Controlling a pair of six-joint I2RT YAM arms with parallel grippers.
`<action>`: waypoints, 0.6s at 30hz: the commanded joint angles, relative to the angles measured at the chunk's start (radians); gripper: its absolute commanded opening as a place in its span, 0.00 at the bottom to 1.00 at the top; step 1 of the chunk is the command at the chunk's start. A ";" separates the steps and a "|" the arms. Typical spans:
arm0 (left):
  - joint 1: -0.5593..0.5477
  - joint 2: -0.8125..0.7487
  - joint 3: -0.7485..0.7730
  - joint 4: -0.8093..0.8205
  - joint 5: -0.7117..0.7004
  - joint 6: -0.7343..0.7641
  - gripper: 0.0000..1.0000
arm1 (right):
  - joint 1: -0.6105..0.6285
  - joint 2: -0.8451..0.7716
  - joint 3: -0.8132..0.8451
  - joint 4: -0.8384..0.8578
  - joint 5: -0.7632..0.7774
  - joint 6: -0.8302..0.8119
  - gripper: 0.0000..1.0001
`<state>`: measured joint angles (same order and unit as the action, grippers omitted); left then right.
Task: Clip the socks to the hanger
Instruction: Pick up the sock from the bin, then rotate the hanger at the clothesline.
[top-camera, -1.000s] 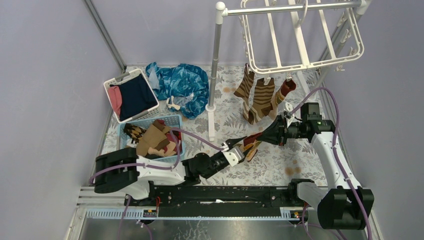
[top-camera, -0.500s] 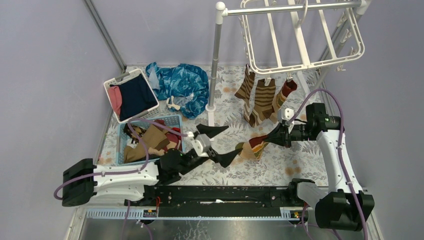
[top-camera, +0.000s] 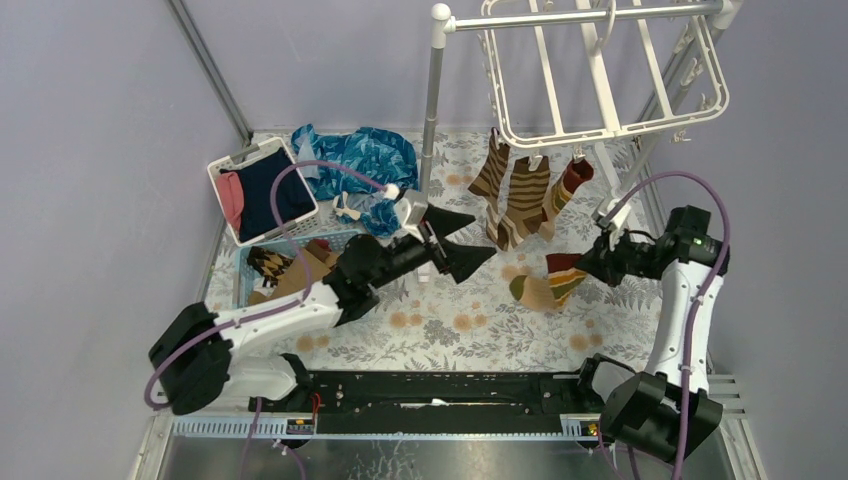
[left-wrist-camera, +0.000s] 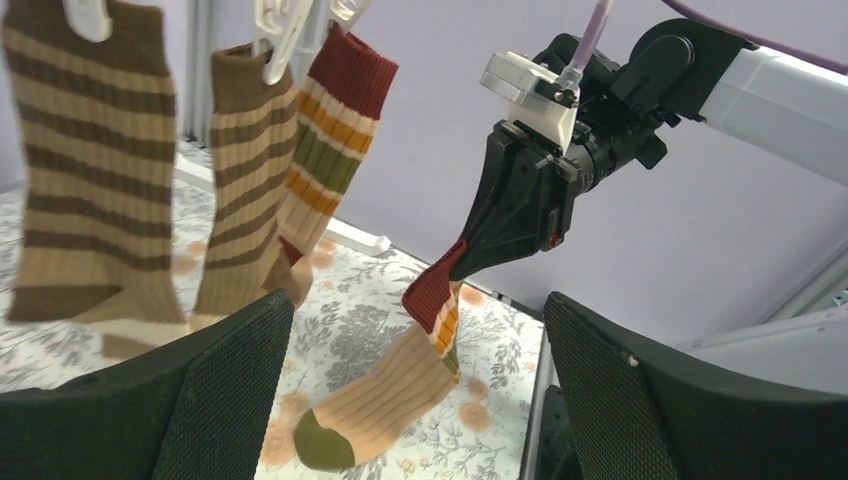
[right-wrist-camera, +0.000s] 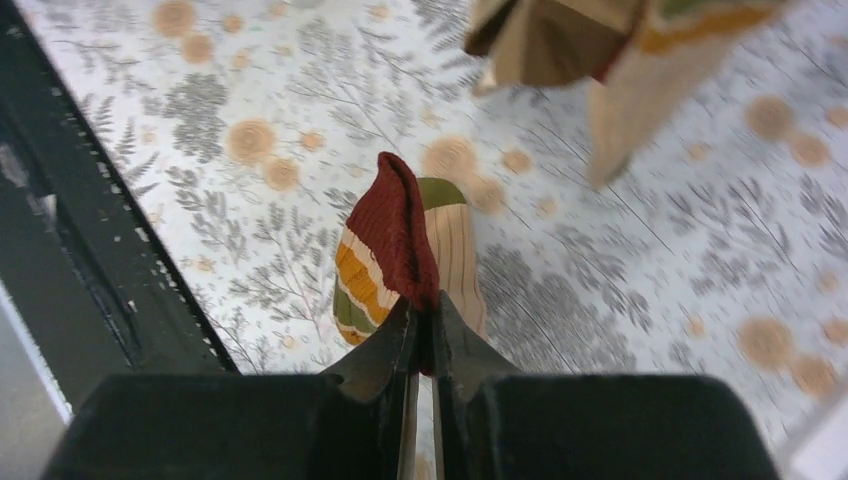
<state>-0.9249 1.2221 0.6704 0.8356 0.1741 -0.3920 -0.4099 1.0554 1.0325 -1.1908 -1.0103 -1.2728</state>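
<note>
Right gripper (right-wrist-camera: 420, 318) of mine is pinched shut on the red cuff of a banded sock (right-wrist-camera: 395, 235) that hangs below it. Three socks (top-camera: 525, 195) are already clipped on the hanger (top-camera: 600, 75) above, and more wait in the basket (top-camera: 241, 280) far to its left.

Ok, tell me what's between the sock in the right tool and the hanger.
Nothing visible does. The sock hangs from the right tool below the hanger, with open air between; the three clipped socks hang apart, to its left.
</note>
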 joint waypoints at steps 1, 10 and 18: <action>0.020 0.112 0.136 0.020 0.146 -0.102 0.98 | -0.117 0.010 0.079 -0.005 0.058 0.029 0.00; -0.033 0.344 0.313 0.032 0.061 0.047 0.94 | -0.331 0.107 0.185 -0.012 -0.006 0.051 0.00; -0.133 0.585 0.528 0.018 -0.208 0.193 0.84 | -0.343 0.142 0.218 0.055 -0.027 0.143 0.00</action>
<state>-1.0355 1.7157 1.0946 0.8333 0.1471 -0.2760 -0.7479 1.2022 1.2098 -1.1751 -0.9958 -1.2076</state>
